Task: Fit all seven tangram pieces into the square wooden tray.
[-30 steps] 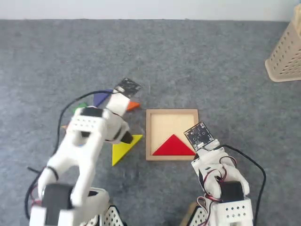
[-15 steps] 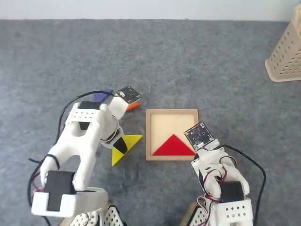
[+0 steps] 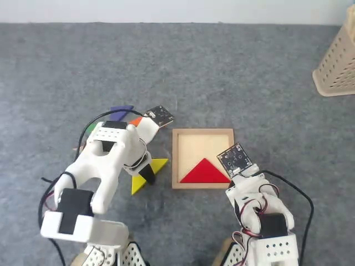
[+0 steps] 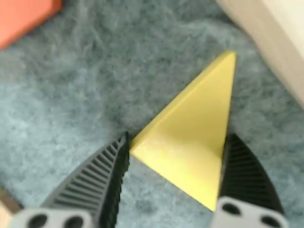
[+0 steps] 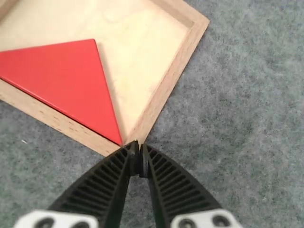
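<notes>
The square wooden tray lies mid-table with a red triangle in its near part. A yellow triangle lies on the grey carpet just left of the tray. My left gripper is open and low over that yellow triangle, one finger on each side of it. My right gripper is shut and empty, hovering just outside the tray's near right corner, beside the red triangle. A blue piece and an orange piece lie behind the left arm.
A cream perforated basket stands at the far right edge. An orange piece and the tray's rim flank the yellow triangle in the left wrist view. Open carpet stretches behind the tray.
The left arm has swung toward me and the tray and dropped over the yellow triangle, which its fingers now straddle. The right arm has not moved.
</notes>
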Controlling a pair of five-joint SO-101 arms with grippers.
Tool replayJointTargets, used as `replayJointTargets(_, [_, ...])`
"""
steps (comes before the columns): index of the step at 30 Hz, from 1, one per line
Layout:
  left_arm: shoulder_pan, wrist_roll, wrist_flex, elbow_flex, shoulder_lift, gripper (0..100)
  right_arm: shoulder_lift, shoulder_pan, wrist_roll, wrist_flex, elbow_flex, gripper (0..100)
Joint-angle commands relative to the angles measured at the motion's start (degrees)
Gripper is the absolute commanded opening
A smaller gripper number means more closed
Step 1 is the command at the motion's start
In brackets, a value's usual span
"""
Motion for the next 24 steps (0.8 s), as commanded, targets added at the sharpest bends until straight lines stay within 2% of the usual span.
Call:
replayJointTargets(1, [0.44,0.53,0.26,-0.66,0.97,26,-1.27,-0.13,0.62,0.4,0.88,0.8])
replayJointTargets(9, [0.53,3.08,-0.18,-1.36,0.79,19,-1.27,-0.13,0.62,0.4,0.88,0.8])
replayJointTargets(15, [0.79,5.36,1.93,-0.57,-7.47,17,-1.27,-0.13,0.62,0.4,0.88,0.8])
replayJointTargets(24, [9.32,5.8,4.66,9.98,-19.52,17,-1.27,-0.13,0.62,0.4,0.88,0.8])
